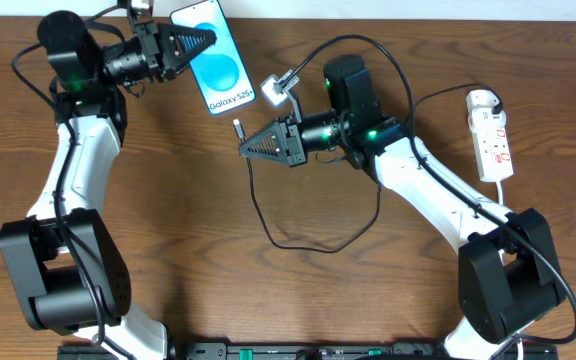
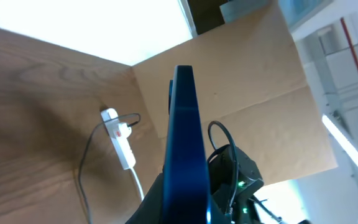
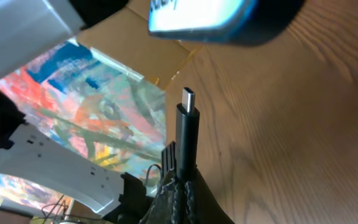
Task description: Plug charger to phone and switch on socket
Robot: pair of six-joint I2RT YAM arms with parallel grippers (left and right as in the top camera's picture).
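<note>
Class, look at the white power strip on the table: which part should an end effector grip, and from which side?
Grip the power strip mid-body, across its narrow width, coming straight down from above: it lies flat, long and slim, and its white cord trails from one end.

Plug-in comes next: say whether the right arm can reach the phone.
Probably yes: the right pincer holds the charger plug aimed at the near edge of the phone, and nothing shows between them.
</note>
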